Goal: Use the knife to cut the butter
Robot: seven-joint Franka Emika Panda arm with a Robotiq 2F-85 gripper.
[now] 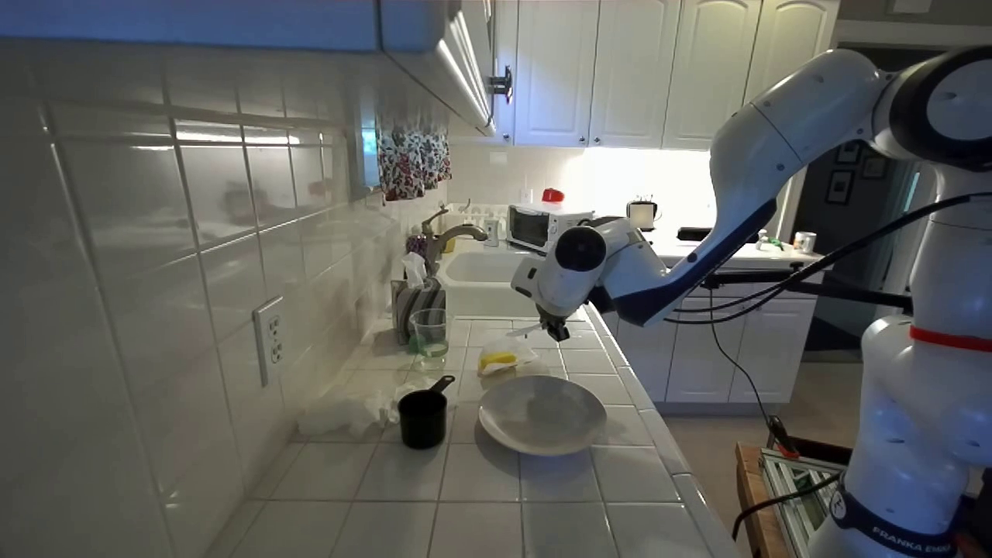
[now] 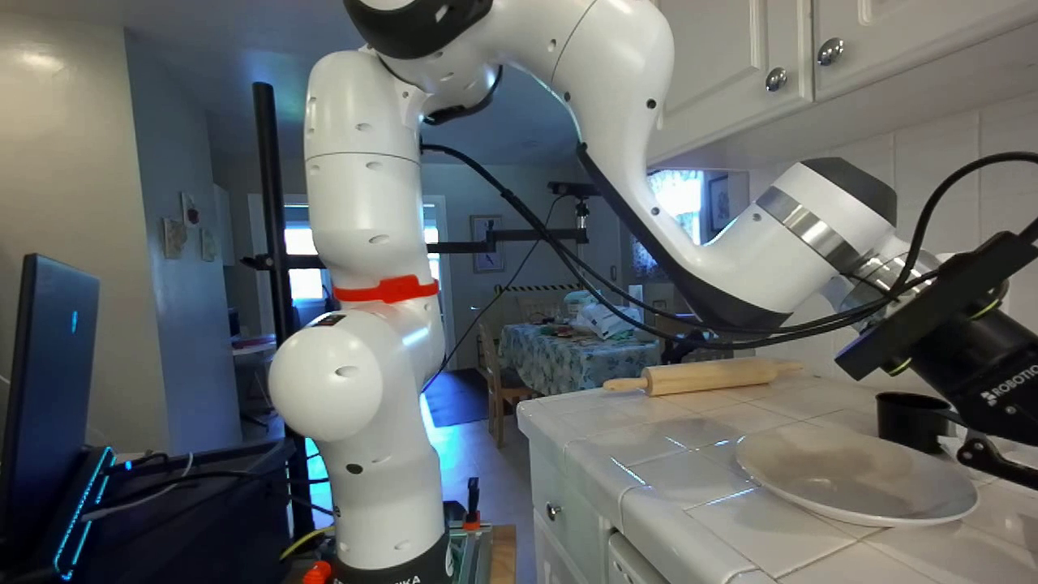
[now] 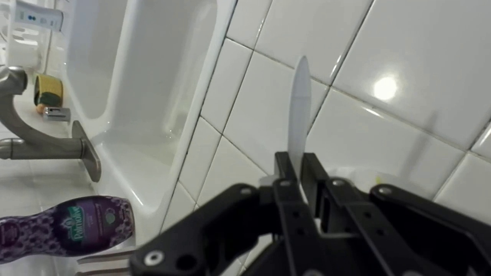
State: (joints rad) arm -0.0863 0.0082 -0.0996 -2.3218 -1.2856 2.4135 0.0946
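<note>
On the left in an exterior view, an outlet is set in the tiled wall. Crumpled see-through wrap lies on the counter along that wall, and just beside it a black cup stands upright, its handle pointing toward the sink. Farther back is a striped tissue holder with a white tissue poking out, and in front of that a clear glass with some green near its base. To the right of the glass is the butter, a small yellow block on the counter, with something pale around or under it; I cannot tell which. The knife is held above the counter, and in the wrist view its pale blade is apart from the butter. The round white plate sits near the butter, on the side away from the sink. The gripper has its two fingers pinched together on the knife, the blade sticking out past their tips. At the far right, the white arm reaches in over the counter's edge.
</note>
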